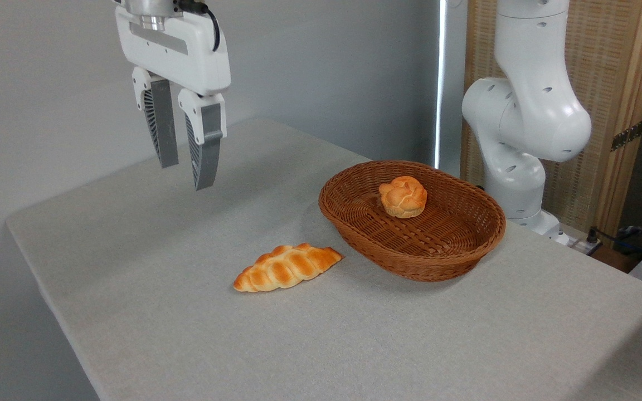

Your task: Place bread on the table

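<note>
Bread (287, 267) lies flat on the tabletop (187, 334), out of the basket (443, 253), just left of the basket's near-left wall. One pointed end sits close to the wicker; can't tell if it touches. Long axis runs diagonally, lower-left to upper-right. Braided top faces up.

Gripper (187, 175) hangs high at upper left, well apart from the bread and clear of the tabletop. Fingers (205, 145) point down, parted by a wide gap, nothing between them, holding nothing. Grey ribbed pads visible on the inner faces.

Basket is brown oval wicker, sitting right of centre on the grey cloth. Small round knotted bun (403, 196) rests inside it, toward the far side, upright on the woven floor.

Arm (527, 117) base stands behind the basket at right, white jointed links rising out of the top edge. Grey wall behind, wooden panel with woven infill at far right, some cables at the right edge.
</note>
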Robot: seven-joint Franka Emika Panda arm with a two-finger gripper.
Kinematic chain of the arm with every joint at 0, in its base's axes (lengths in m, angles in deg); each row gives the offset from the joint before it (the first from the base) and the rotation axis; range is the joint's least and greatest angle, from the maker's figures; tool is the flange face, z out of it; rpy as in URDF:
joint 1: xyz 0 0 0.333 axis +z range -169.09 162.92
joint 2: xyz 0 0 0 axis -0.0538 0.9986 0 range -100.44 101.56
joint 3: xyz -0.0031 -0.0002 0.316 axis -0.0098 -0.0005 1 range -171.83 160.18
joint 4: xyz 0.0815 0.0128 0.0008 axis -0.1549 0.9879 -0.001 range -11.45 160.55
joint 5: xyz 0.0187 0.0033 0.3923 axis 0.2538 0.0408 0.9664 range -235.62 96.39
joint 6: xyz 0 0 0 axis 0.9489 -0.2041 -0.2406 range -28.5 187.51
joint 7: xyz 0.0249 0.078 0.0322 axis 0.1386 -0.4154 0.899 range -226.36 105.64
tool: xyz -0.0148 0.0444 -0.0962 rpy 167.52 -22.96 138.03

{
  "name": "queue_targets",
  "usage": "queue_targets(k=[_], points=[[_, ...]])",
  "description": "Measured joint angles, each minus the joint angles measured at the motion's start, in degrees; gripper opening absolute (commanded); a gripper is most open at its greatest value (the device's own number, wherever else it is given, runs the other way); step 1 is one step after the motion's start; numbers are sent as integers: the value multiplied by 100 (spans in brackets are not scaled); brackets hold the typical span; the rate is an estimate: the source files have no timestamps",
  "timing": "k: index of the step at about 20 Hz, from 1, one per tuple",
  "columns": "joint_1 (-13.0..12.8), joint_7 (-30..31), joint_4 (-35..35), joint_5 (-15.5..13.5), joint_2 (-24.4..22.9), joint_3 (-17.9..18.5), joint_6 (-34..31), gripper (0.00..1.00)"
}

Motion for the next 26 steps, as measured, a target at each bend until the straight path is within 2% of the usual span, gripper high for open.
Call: queue_targets(k=[4, 11, 26], points=[[28, 71, -12, -72, 1, 2, -334, 100], [344, 72, -92, -103, -78, 39, -746, 100], [347, 72, -73, -103, -73, 38, -800, 100]])
